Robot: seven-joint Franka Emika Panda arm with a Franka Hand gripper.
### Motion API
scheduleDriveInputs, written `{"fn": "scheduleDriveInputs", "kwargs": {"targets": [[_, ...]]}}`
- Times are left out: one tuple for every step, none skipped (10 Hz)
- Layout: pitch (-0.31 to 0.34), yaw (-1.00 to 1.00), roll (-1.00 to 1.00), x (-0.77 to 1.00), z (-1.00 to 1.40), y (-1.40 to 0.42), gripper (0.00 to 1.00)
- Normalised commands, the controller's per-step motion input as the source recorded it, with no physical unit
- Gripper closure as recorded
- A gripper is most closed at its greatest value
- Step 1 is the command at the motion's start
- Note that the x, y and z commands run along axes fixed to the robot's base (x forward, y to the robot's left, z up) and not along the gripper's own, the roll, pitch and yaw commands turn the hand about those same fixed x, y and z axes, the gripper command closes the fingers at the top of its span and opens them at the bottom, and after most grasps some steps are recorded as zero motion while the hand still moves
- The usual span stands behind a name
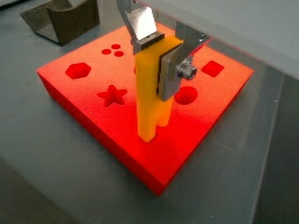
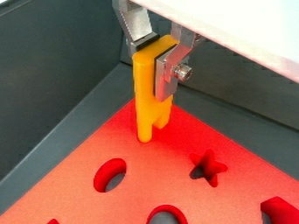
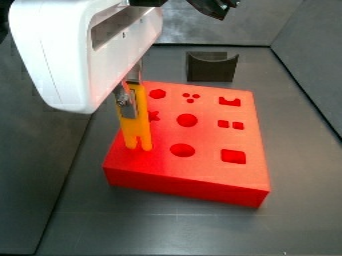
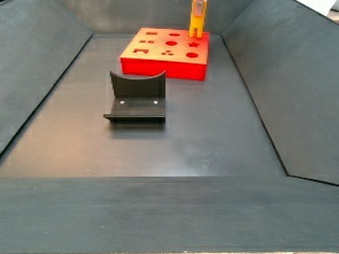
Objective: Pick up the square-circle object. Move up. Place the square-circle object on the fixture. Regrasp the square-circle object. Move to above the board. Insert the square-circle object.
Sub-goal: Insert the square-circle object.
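Observation:
My gripper (image 1: 156, 61) is shut on the square-circle object (image 1: 149, 96), a yellow-orange peg held upright by its upper part. The peg also shows in the other wrist view (image 2: 149, 96) and in both side views (image 3: 132, 126) (image 4: 197, 22). It hangs over the red board (image 1: 73, 87), next to the star hole (image 1: 112, 94) and near the board's edge (image 3: 118, 165). Its lower end is close to the board's top face; I cannot tell whether they touch. The dark fixture (image 4: 137, 97) stands apart from the board, with nothing on it.
The board (image 4: 166, 65) sits at the far end of a dark grey bin with sloped walls (image 4: 54, 89). The fixture (image 3: 210, 66) stands on the floor beyond the board's far side. Several other cut-outs, circles and squares, lie across the board's top (image 3: 207, 140).

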Motion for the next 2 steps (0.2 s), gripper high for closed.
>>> {"fn": "scheduleDriveInputs", "kwargs": {"targets": [[-0.114, 0.0, 0.0, 0.09, -0.26, -0.09, 1.0], [0.0, 0.0, 0.0, 0.0, 0.0, 0.0, 1.0]]}}
